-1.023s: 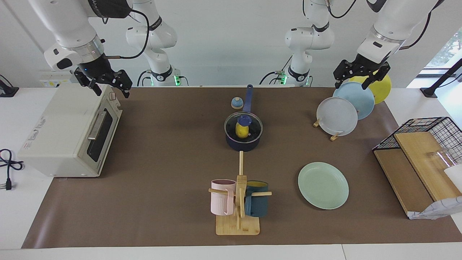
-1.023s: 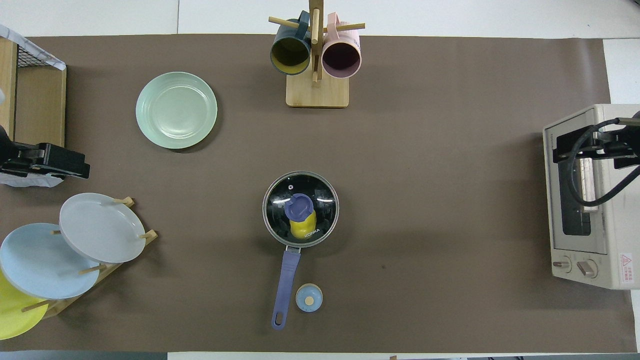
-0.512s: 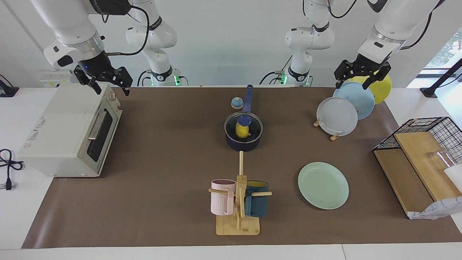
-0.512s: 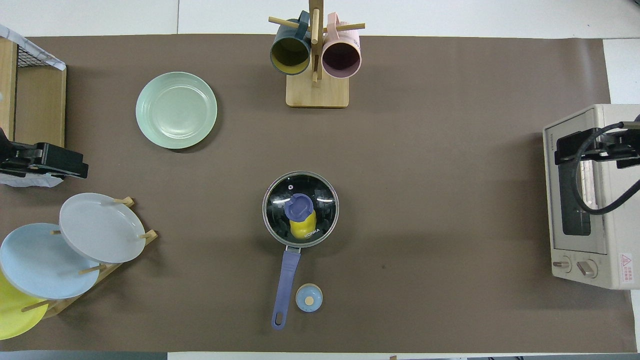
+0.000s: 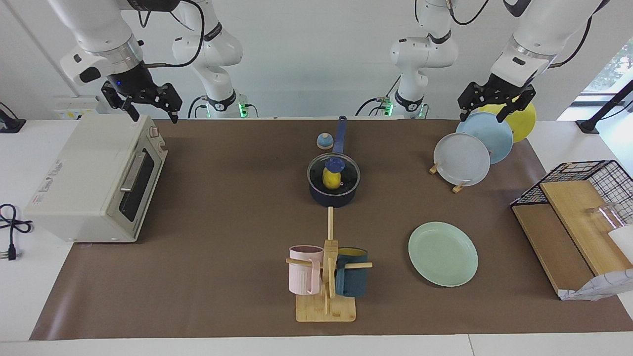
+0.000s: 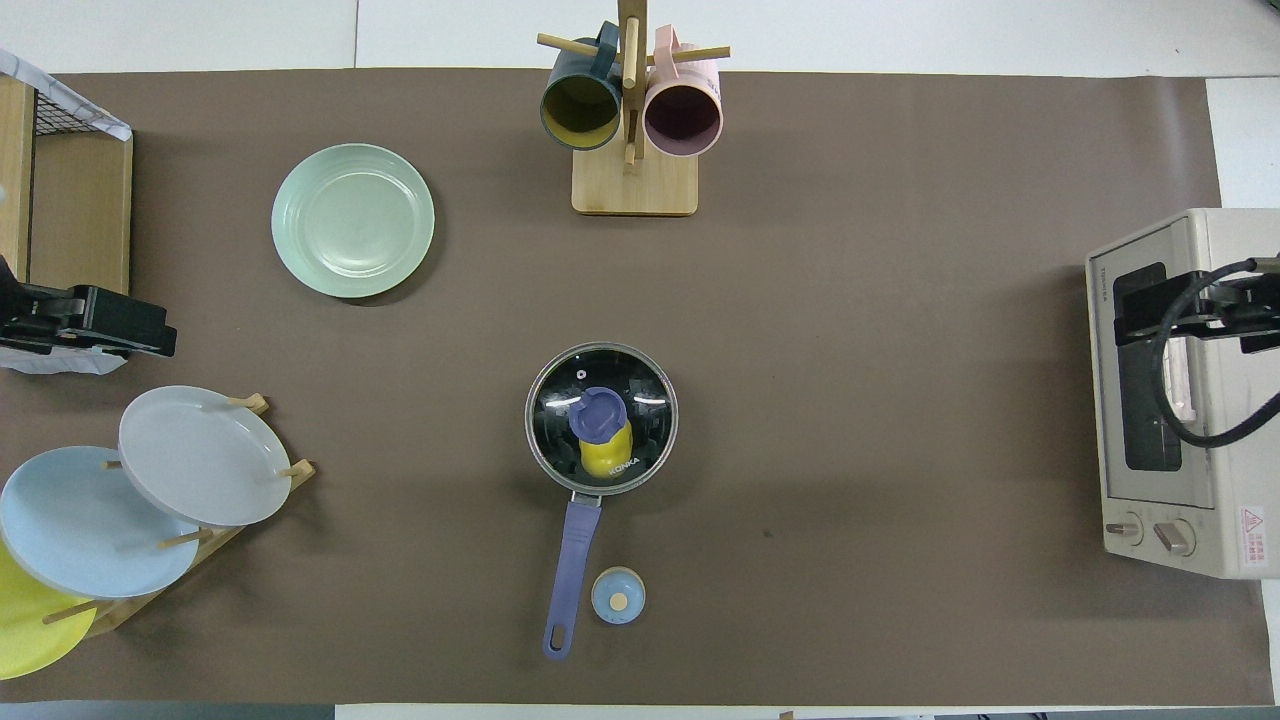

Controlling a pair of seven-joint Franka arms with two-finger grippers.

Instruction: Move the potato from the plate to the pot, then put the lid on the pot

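The dark navy pot [image 5: 333, 194] stands mid-table with its long blue handle [image 6: 570, 570] pointing toward the robots. The clear glass lid [image 5: 346, 174] with its blue knob [image 6: 598, 413] sits on the pot. The yellow potato [image 5: 330, 180] lies inside and shows through the glass; it also shows in the overhead view [image 6: 603, 458]. The mint-green plate [image 5: 442, 253] lies bare, farther from the robots, toward the left arm's end. My right gripper [image 5: 153, 115] is open and empty over the toaster oven. My left gripper [image 5: 482, 117] is open and empty over the plate rack.
A toaster oven [image 5: 94, 178] stands at the right arm's end. A wooden mug tree [image 5: 326, 277] holds a pink and a teal mug. A rack of plates [image 5: 474, 148], a blue dome bell [image 5: 324, 141] and a wire basket with wooden boards [image 5: 573, 217] are also here.
My right gripper has risen a little over the toaster oven and drawn back toward the robots. My left gripper has hardly moved. The pot, lid and potato have not moved.
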